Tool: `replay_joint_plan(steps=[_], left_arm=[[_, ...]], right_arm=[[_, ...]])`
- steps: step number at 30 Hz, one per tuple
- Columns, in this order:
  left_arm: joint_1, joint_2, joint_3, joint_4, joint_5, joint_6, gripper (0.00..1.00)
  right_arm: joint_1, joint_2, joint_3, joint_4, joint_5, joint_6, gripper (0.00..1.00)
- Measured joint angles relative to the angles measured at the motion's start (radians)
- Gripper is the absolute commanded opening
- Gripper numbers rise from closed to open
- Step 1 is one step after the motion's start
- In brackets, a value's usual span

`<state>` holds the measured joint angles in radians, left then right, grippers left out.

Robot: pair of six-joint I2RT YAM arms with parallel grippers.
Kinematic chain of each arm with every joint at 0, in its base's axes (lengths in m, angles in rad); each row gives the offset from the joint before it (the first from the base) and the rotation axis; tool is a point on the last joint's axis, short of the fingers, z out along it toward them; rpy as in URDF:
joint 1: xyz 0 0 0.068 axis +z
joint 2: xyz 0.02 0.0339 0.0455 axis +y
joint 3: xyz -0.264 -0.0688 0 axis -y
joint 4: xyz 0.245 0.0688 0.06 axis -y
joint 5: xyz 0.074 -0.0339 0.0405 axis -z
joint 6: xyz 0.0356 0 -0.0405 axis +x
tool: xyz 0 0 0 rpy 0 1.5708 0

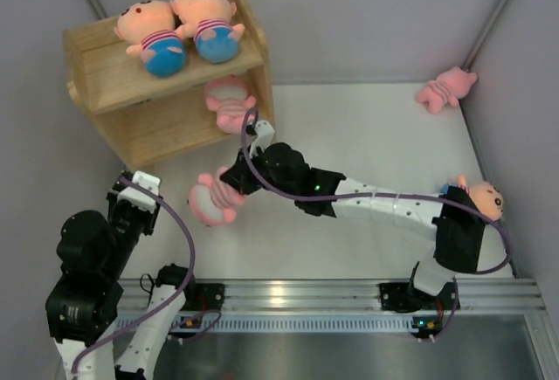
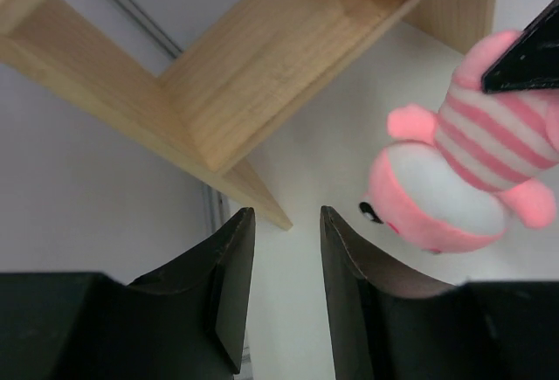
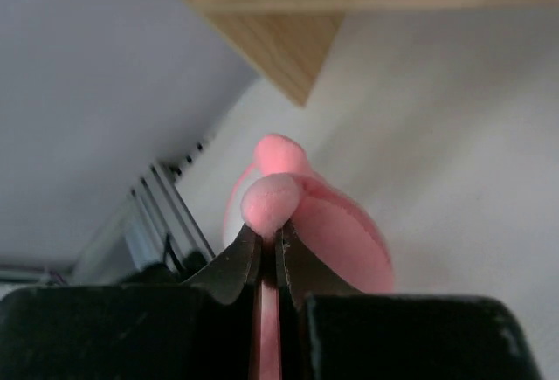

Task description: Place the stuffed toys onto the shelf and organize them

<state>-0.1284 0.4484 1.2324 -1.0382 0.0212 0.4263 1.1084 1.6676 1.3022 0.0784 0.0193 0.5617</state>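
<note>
Right wrist | right tool (image 3: 269,247) pinching plush striped pig (image 3: 342,242) | left tool (image 2: 286,223) spread beside pale wooden shelf (image 2: 262,74)

White table (image 1: 367,135); aluminium rail (image 1: 306,295) at near edge.

I count six stuffed toys in all, of two kinds. Three are peach dolls with striped shirts and blue pants: the first doll (image 1: 148,38), the second doll (image 1: 208,24) and the third doll (image 1: 486,196). Three are pink pigs with striped bodies: the first pig (image 1: 229,100), the second pig (image 1: 208,203) and the third pig (image 1: 444,89). There is one wooden shelf (image 1: 105,79), and it has two tiers. On it I count three toys, two dolls and one pig; off it, three more. Of my own parts I count two arms and two grippers, my left gripper (image 2: 286,223) and my right gripper (image 3: 269,245), each with two fingers.
</note>
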Motion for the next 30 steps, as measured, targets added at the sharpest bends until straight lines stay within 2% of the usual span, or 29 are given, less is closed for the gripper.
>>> replay_joint_plan(steps=[6, 11, 15, 19, 26, 30], left_arm=[[0.027, -0.004, 0.083, 0.037, -0.082, -0.033, 0.41], [0.040, -0.022, 0.089, 0.044, -0.099, -0.049, 0.41], [0.050, -0.034, 0.089, 0.045, -0.109, -0.060, 0.41], [0.055, -0.040, 0.089, 0.045, -0.116, -0.063, 0.41], [0.056, -0.059, 0.082, 0.052, -0.119, -0.065, 0.42], [0.056, -0.079, 0.051, 0.058, -0.127, -0.064, 0.42]], right_arm=[[0.054, -0.055, 0.141, -0.003, 0.335, 0.181, 0.00], [0.061, -0.025, 0.153, 0.066, 0.524, 0.291, 0.00], [0.084, 0.058, 0.178, 0.100, 0.691, 0.409, 0.00], [0.116, 0.192, 0.298, 0.125, 0.858, 0.485, 0.00], [0.179, 0.341, 0.464, 0.211, 1.039, 0.528, 0.00], [0.201, 0.444, 0.594, 0.310, 1.152, 0.486, 0.00]])
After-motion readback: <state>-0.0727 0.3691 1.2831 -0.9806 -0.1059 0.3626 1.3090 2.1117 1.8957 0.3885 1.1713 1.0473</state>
